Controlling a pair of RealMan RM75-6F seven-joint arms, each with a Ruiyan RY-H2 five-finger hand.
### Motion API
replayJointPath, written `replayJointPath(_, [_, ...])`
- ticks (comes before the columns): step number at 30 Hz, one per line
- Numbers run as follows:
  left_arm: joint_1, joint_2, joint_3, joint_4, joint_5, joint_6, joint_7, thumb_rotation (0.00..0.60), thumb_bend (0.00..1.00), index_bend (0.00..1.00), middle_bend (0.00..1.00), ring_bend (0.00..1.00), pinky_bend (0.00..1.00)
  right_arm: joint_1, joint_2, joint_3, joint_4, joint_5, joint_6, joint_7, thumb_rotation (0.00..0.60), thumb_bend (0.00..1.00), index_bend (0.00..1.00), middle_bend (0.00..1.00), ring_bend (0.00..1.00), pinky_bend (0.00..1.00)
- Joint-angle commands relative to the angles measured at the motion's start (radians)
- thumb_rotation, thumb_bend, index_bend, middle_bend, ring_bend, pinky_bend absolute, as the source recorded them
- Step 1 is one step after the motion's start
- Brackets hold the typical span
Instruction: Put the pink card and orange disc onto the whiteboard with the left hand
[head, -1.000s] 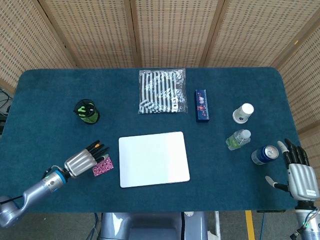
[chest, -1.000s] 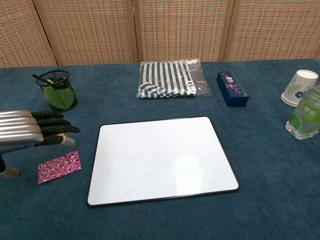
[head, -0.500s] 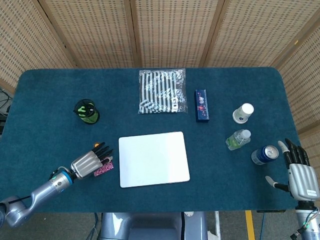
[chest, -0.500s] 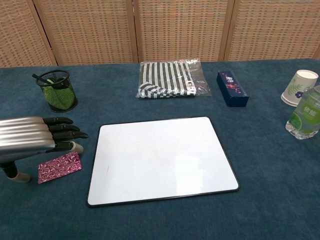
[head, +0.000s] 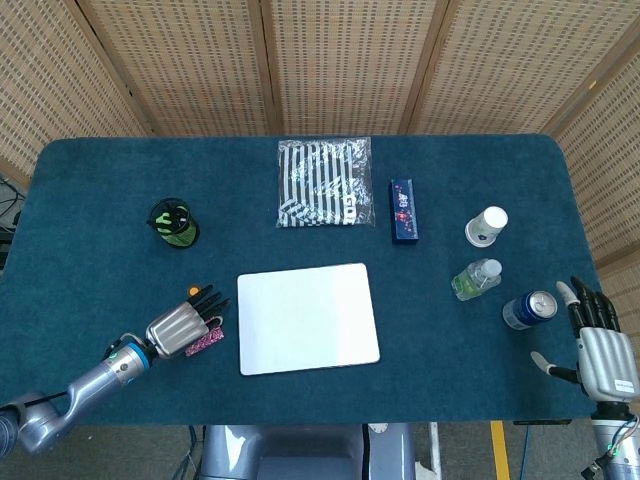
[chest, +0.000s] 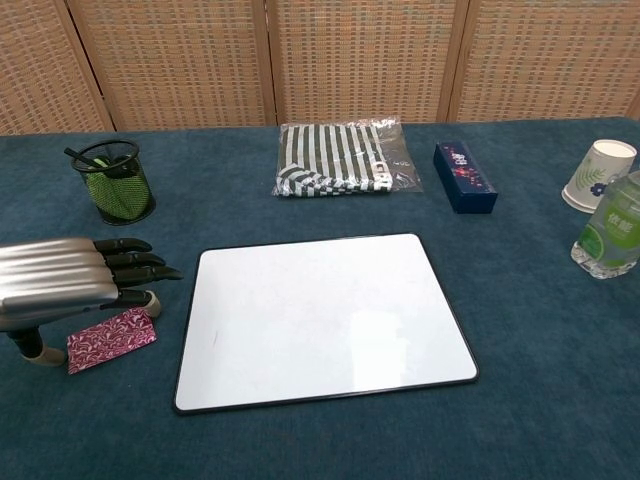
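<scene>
Head view alone shows the orange disc (head: 192, 292) beyond the left hand (head: 180, 327), fingers spread, holding nothing, down at the glossy, pink-swirled card (chest: 110, 339) beside the whiteboard (chest: 320, 315).

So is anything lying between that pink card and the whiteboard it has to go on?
Nothing visible: only bare blue cloth separates the pink card from the whiteboard. The left hand is down at the card.
</scene>
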Motion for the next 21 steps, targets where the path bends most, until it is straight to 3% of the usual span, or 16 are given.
replayJointPath(1, [-0.001,0.001,0.001,-0.002,-0.004,0.005,0.001,0.6,0.21,0.45,0.0,0.0,0.0,0.0,0.0,0.0,0.0,0.0,0.0,0.001,0.6,0.0,0.0,0.0,0.0,0.0])
replayJointPath(21, [0.001,0.053,-0.013,-0.04,-0.052,0.052,0.002,0.6,0.21,0.46,0.0,0.0,0.0,0.0,0.002,0.0,-0.003,0.003,-0.004,0.005,0.6,0.0,0.0,0.0,0.0,0.0])
